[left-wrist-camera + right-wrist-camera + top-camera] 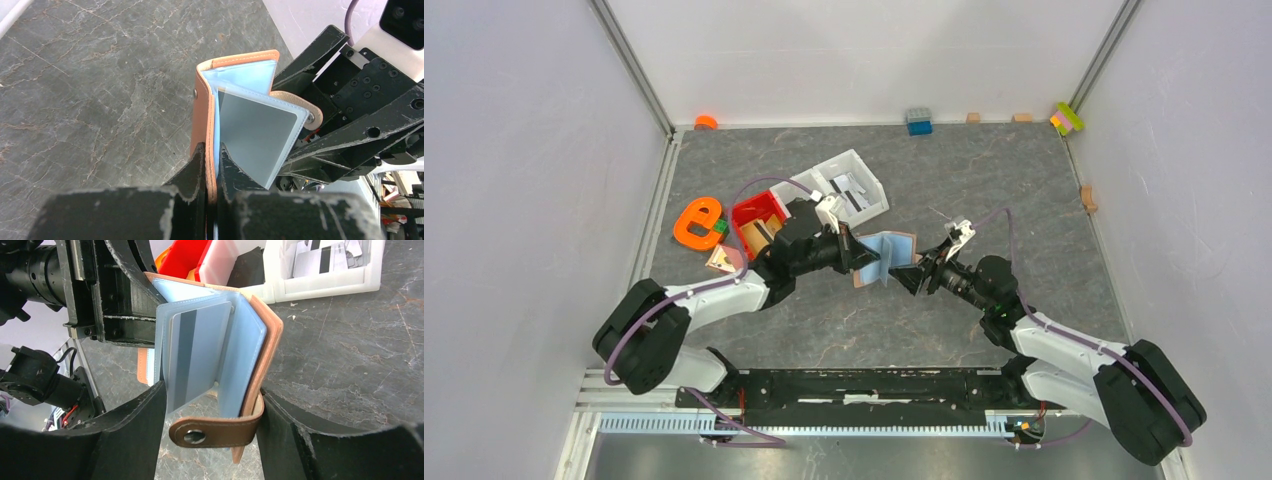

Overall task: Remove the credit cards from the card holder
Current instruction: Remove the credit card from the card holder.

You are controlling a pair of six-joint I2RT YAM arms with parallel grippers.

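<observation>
Right now the left hand clamps one cover of the card holder, holding it open off the bench so the blue-grey card faces the right hand, spread wide around the other flap, gripping nothing.

A dark grey counter with a marbled, stone-like surface and pale veins fills the floor of the enclosure; a plain white back wall closes it off; a white left wall and a white right wall slant in at the sides; slim metal posts stand in the back corners; a ribbed metal rail runs along the near edge; the light is soft and even, with faint shadows.
</observation>
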